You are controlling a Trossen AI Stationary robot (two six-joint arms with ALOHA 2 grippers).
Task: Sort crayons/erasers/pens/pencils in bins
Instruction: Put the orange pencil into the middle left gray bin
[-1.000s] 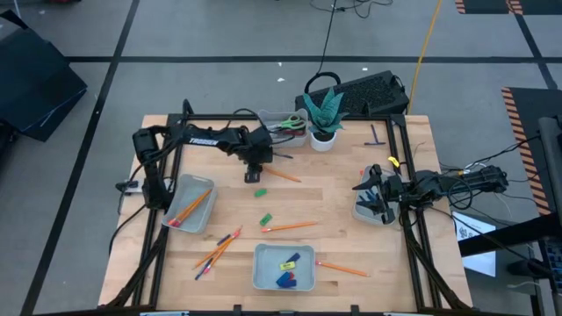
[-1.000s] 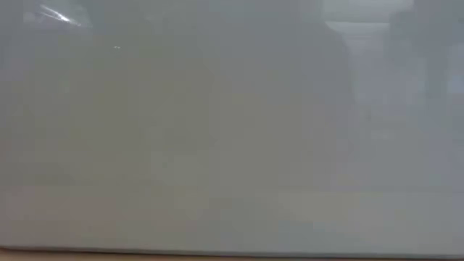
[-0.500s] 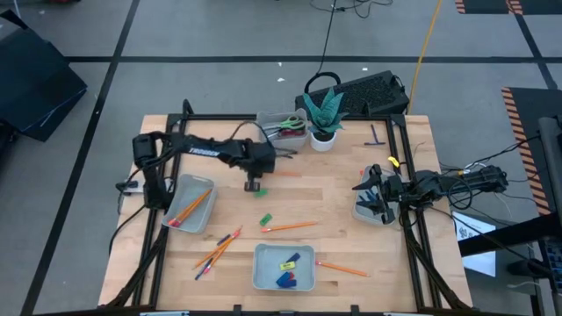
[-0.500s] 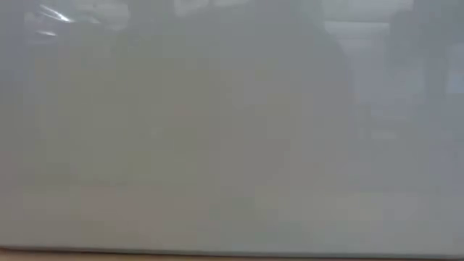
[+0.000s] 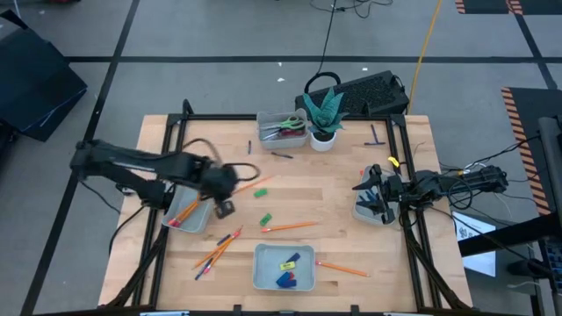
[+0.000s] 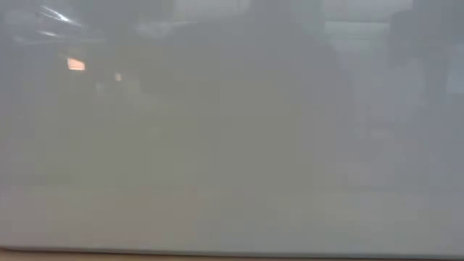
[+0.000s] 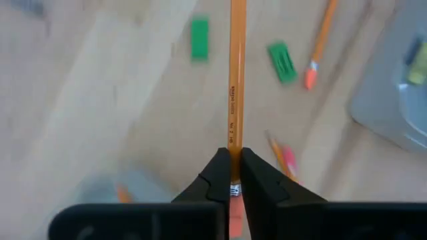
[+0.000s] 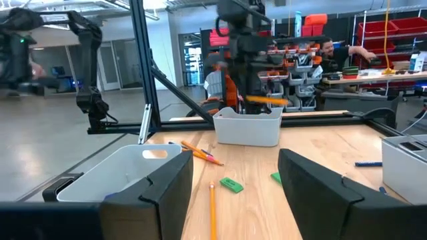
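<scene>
Left hand (image 5: 225,207): closed tight on one orange pencil (image 7: 235,80), which is gripped near its pink rubber end; in the high view it is held above the inner edge of the left-side tray (image 5: 188,203), with the pencil jutting out toward the middle of the tabletop (image 5: 334,184).
Right hand (image 5: 373,195): parked over the right-side tray (image 8: 120,175), fingers partly open, nothing held.
Risk, overhang: most of the pencil's length is carried beyond the tray, so if it were let go from here it would probably tip over the rim or roll back onto the wood.
Risk, grip: the hold is taken at one end only, so a swing or slip between the fingers is judged possible during a fast move.
Risk, snagging: pencils already lying slantwise in the left-side tray could be struck by the long free end if it is lowered flat.
Trays: four light-grey shallow ones are seen; the near tray (image 5: 284,266) holds blue and yellow erasers, and the far tray (image 5: 283,129) holds scissors.
Pencil held: long, very thin, glossy orange, with fine dark print along the shaft.
Loose pencils: one orange stick is seen mid-tabletop (image 5: 289,226), another beside the near tray (image 5: 342,269), and a small cluster lies near the left-side tray (image 5: 217,249).
Green erasers: two small blocks (image 5: 262,194) lie well apart from any tray.
Low view: nothing can be told from it.
</scene>
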